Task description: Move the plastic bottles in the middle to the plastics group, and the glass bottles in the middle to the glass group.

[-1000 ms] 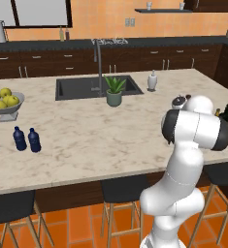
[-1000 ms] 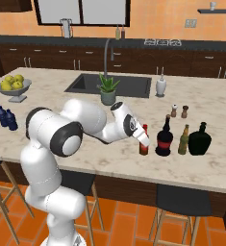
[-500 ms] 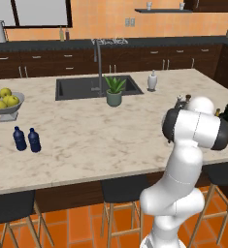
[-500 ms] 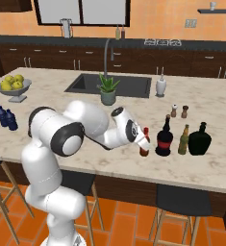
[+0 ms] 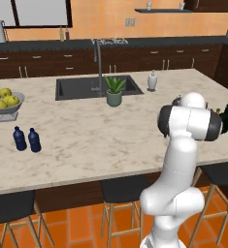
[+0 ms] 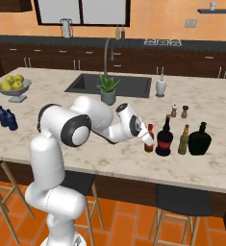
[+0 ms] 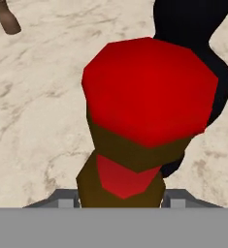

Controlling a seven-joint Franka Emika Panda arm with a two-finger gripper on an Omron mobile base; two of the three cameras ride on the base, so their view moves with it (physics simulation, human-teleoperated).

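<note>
Your claw [image 6: 147, 139] sits at the upright brown bottle [image 6: 149, 138], its neck between the fingers, grip uncertain; the glass group [image 6: 194, 139] lies right, past the black bottle [image 6: 164, 138].

Brown bottle [image 6: 149, 139] just left of black bottle [image 6: 164, 138].

The robot arm [image 6: 61, 158] is built of glossy white, rounded tube-like sections joined by bulging elbows. Each joint ends in a round white cap ringed by a thick black band, as on the shoulder joint [image 5: 189, 123]. The white hand [image 6: 144, 136] tapers narrow, and the lowest section swells into a fat rounded base [image 5: 171, 213].
</note>
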